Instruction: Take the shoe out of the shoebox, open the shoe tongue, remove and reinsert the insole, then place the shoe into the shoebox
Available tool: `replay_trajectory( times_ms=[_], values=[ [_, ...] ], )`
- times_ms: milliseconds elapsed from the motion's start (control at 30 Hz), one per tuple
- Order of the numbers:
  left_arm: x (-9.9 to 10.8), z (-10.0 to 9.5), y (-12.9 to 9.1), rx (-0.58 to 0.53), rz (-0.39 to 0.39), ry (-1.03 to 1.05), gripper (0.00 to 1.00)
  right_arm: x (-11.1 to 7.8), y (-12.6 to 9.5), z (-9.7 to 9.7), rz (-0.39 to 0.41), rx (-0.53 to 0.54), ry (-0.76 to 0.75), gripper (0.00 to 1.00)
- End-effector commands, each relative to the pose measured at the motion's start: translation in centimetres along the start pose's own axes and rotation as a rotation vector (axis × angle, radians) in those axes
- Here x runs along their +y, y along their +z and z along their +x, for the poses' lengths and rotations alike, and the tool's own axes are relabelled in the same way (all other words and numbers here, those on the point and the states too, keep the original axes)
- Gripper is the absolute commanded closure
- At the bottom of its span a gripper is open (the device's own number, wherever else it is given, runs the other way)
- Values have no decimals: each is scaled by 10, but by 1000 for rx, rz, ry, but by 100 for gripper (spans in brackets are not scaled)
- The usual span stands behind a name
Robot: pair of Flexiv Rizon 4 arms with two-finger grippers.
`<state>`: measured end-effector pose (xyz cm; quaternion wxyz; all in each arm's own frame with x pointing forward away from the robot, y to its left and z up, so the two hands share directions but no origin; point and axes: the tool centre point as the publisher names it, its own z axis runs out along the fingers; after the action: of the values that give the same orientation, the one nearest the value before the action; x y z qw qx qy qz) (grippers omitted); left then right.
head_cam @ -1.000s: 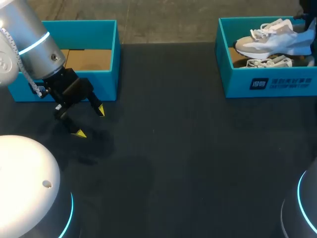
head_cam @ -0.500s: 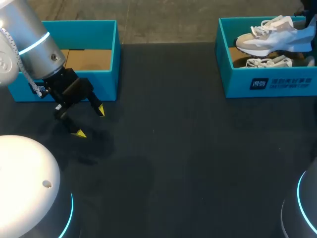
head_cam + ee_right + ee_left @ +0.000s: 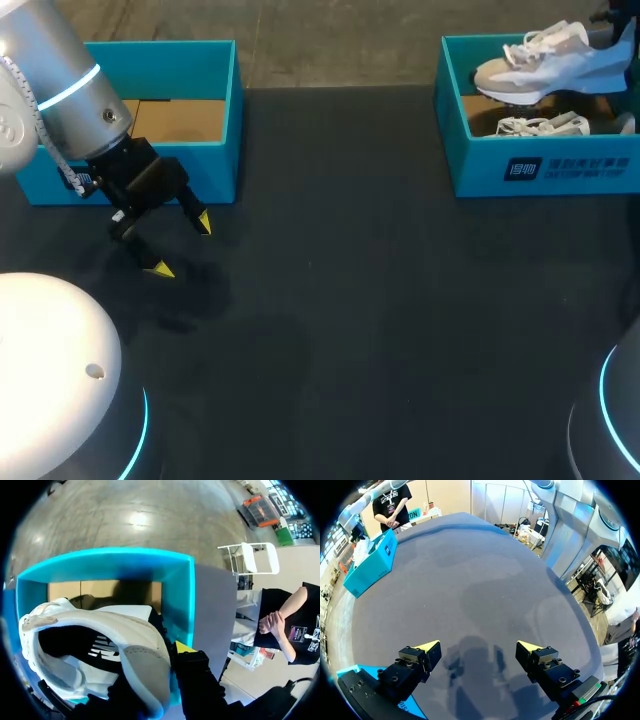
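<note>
Worktop [image 3: 350, 300] dark, matte. Shoebox [image 3: 540, 165] teal, open-topped, at the far right corner; brown cardboard floor shows inside. Shoe [image 3: 545, 70], white and beige with white laces, hangs in the air above the shoebox, sole down, toe toward the middle of the worktop, clear of the rim. A second shoe [image 3: 545, 127] lies under it on the box floor, against the near wall. Right end effector [image 3: 170, 665] grips the shoe at the heel: in the right wrist view one yellow fingertip [image 3: 184, 647] presses the outside of the heel collar, while the other finger is hidden by the shoe, whose open mouth and dark lining face the camera. Below and ahead of it in that view, the shoebox wall and cardboard floor. Left end effector [image 3: 180, 245] sits at the near left of the worktop, fingers spread wide, nothing between them, tips angled down, well above the surface. Left wrist view agrees: both yellow tips well apart over bare worktop, their shadow between them. A teal box [image 3: 190, 70], also open-topped with a cardboard floor, stands at the far left, just behind the left end effector; one corner of it shows beside the left finger in the wrist view. The two teal containers stand well apart, dark surface between them
</note>
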<state>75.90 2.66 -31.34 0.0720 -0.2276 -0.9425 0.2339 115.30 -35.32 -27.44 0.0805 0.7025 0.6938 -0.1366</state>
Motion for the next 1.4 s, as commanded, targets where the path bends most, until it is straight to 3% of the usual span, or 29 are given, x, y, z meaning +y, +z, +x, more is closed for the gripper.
replay_trajectory(
  times_ms=[33,367,800,1067,1400],
  values=[
    [0,1,0,0,-3,0,0,7,8,-4,-1,13,6,100],
    [0,1,0,0,-3,0,0,14,24,0,-50,-18,21,100],
    [0,1,0,0,-3,0,0,13,24,5,-57,-2,23,100],
    [0,1,0,0,-3,0,0,11,28,16,-79,-65,96,100],
    [0,1,0,0,-3,0,0,8,35,25,-101,-66,110,100]
  ],
)
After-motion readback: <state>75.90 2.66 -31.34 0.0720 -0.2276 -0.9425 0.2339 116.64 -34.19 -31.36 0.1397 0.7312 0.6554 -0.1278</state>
